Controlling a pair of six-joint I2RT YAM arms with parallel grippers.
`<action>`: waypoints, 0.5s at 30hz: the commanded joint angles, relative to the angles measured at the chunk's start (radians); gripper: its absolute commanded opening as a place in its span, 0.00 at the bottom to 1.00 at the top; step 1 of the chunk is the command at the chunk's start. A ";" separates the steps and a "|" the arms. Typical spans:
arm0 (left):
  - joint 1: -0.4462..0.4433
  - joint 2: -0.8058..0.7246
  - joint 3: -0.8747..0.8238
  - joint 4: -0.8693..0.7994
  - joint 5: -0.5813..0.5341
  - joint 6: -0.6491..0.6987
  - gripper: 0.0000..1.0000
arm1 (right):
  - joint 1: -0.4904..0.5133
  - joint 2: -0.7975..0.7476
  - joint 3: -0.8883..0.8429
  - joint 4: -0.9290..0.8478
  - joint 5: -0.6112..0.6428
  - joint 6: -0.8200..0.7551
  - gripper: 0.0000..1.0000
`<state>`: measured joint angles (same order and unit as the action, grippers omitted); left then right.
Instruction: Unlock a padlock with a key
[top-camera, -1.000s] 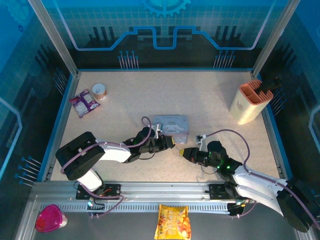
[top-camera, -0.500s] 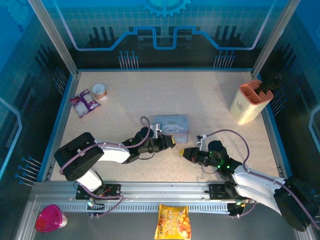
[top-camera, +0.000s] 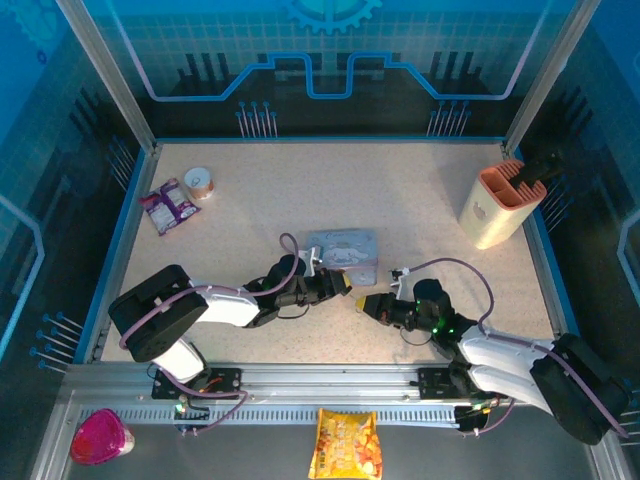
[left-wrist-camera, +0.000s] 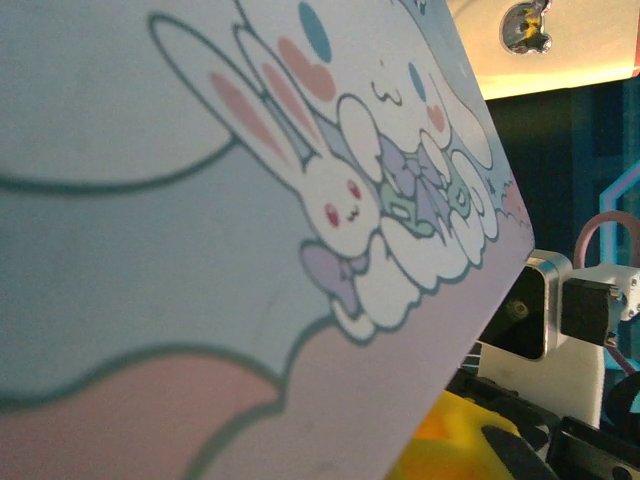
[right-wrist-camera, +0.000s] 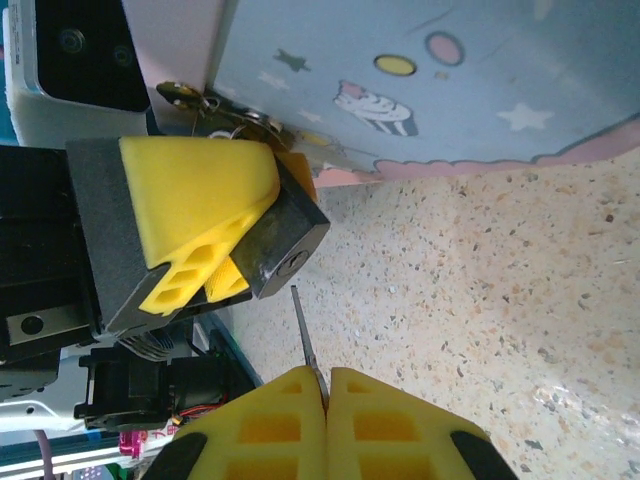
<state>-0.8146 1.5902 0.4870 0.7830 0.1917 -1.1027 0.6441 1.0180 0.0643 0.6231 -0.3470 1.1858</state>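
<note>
Pickups judged done: padlock grasped in left claw beside tin, keyhole faced toward key. Key pinched in clenched right claw, tip just short of keyhole. Left to do: insertion, turn, shackle release.

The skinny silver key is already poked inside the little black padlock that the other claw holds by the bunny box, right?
Not quite. The thin silvery metal key, pinched in the right claw, is not inside yet: the right wrist view shows its tip just outside the round keyhole of the small dark padlock. The left claw does hold that padlock by the pastel cartoon-printed tin.
</note>
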 joint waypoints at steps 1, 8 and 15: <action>0.008 -0.007 -0.009 0.136 0.048 -0.035 0.00 | -0.021 0.013 -0.003 0.063 -0.026 0.004 0.00; 0.007 0.002 -0.016 0.171 0.057 -0.039 0.00 | -0.039 0.025 -0.009 0.089 -0.038 0.009 0.00; 0.008 0.001 -0.016 0.177 0.058 -0.045 0.00 | -0.046 0.025 -0.013 0.115 -0.046 0.014 0.00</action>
<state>-0.8131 1.5925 0.4736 0.8497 0.2157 -1.1313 0.6136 1.0393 0.0643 0.6834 -0.3767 1.1904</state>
